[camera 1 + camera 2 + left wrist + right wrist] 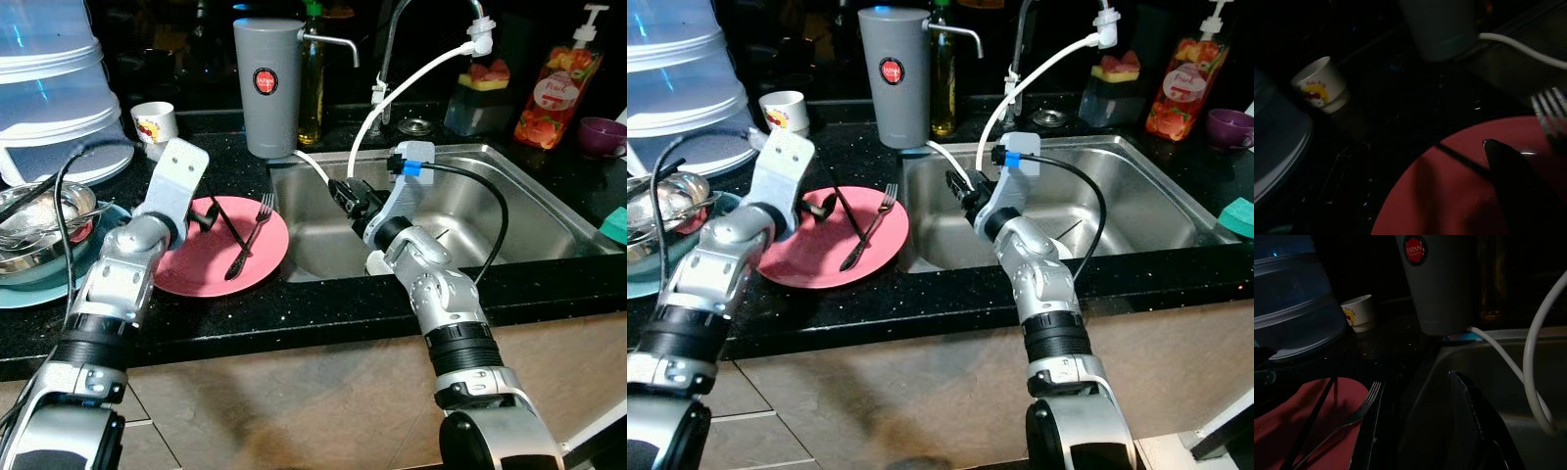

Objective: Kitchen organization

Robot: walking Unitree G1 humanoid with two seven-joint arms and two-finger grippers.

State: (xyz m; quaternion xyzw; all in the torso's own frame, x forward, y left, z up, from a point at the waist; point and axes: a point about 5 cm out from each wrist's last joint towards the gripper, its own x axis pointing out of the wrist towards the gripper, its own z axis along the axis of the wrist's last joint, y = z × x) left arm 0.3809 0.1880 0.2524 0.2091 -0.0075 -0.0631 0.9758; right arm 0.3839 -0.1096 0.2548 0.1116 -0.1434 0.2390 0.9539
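A pink plate (211, 259) lies on the black counter left of the steel sink (470, 211). On it rest a fork (251, 238) and a thin black stick (227, 225). My left gripper (206, 217) hovers low over the plate's far side, open and empty; one finger (1518, 188) shows above the plate (1449, 200), near the fork's tines (1547, 110). My right gripper (343, 196) hovers above the sink's left end, open and empty. Its fingers (1476, 426) point toward the grey jug (1437, 281), with the fork (1359, 411) just beside them.
The grey jug (266, 83), an oil bottle (312, 83) and a small white cup (155, 122) stand behind the plate. Steel bowls (39, 220) and a clear stacked container (49, 88) fill the left. A white hose (411, 83) hangs from the tap (392, 44) into the sink.
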